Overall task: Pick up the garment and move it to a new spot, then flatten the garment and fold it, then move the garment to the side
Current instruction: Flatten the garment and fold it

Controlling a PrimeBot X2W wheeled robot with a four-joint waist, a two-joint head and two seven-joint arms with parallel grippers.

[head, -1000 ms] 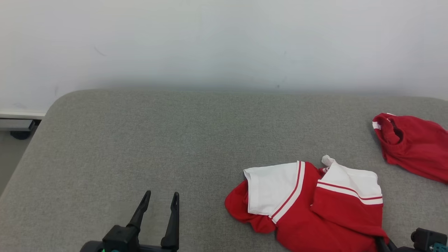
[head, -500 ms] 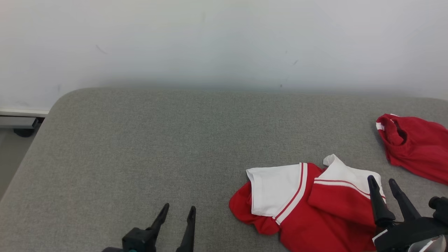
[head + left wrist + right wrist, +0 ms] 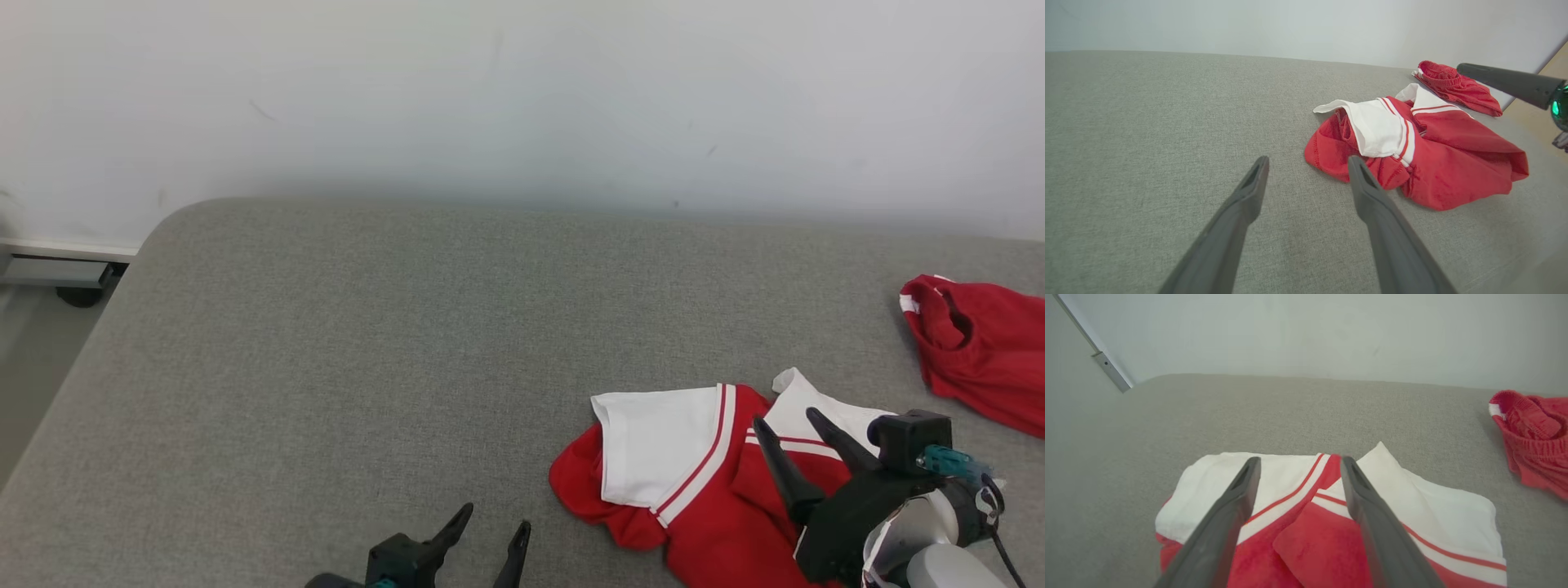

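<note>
A crumpled red garment (image 3: 661,449) with white sleeves and red stripes lies on the grey cushioned surface (image 3: 367,343), near its front right. My right gripper (image 3: 785,418) hovers open just above it, fingers spread over the striped edge of the right white sleeve and the red cloth beside it and holding nothing. From the right wrist the garment (image 3: 1433,498) lies under the open right gripper (image 3: 1300,460). My left gripper (image 3: 495,517) stands open and empty at the bottom, left of the garment. From the left wrist, the left gripper (image 3: 1307,160) points at the garment's (image 3: 1453,163) red hem.
A second red piece of clothing (image 3: 980,351) lies bunched at the far right, apart from the garment, and shows from both wrists (image 3: 1535,445) (image 3: 1453,85). A pale wall (image 3: 522,98) stands behind. The surface's rounded left edge drops to the floor (image 3: 33,359).
My right gripper has opened, come up from the lower right corner and moved left over the garment. The left gripper sits lower and further right. The camera has shifted a little.
</note>
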